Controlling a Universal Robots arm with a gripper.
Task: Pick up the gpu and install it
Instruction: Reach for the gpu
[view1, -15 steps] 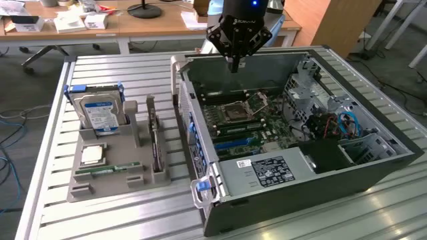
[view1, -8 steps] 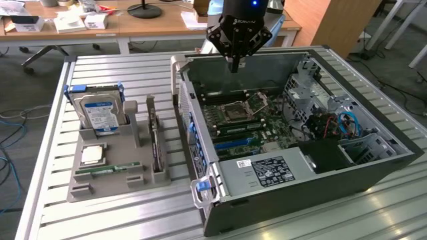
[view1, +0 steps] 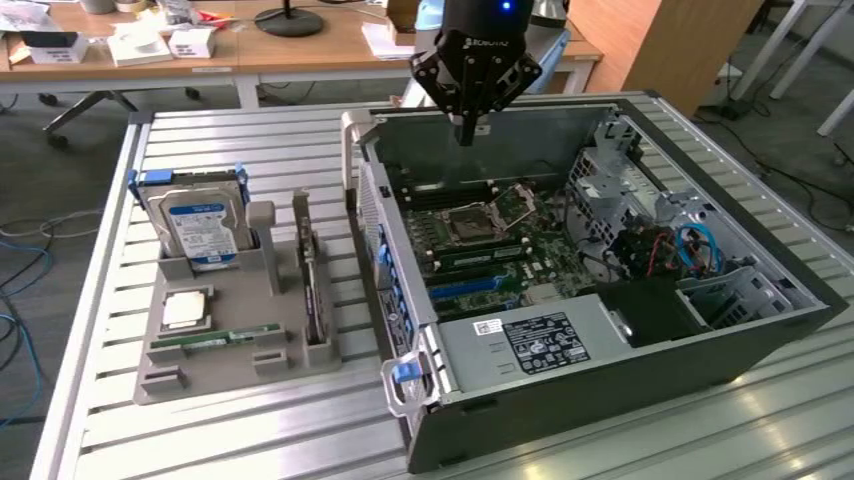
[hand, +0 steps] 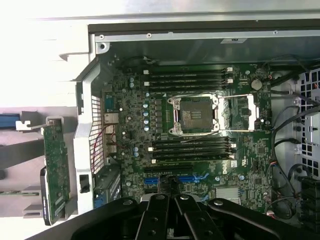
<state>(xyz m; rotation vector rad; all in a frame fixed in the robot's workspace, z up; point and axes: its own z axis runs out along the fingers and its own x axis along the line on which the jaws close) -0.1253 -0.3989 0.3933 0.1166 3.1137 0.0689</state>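
Note:
The gpu (view1: 310, 272) is a thin dark card standing on edge in a slot of the grey holder (view1: 287, 365), at the exterior view's left of the open computer case (view1: 601, 330). It also appears as a dark green board (hand: 54, 170) outside the case wall. My gripper (view1: 466, 130) hangs over the far side of the case, above the motherboard (view1: 494, 250), well apart from the gpu. Its fingers (hand: 184, 210) are shut together with nothing between them. Blue expansion slots (hand: 192, 178) lie on the motherboard near the fingertips.
The holder also carries a silver hard drive with a blue-white label (view1: 200, 225), a processor chip (view1: 184, 308) and a green RAM stick (view1: 214, 340). Cables and drive cages (view1: 694, 250) fill the case's far right. Desks with clutter (view1: 174, 45) stand behind the slatted table.

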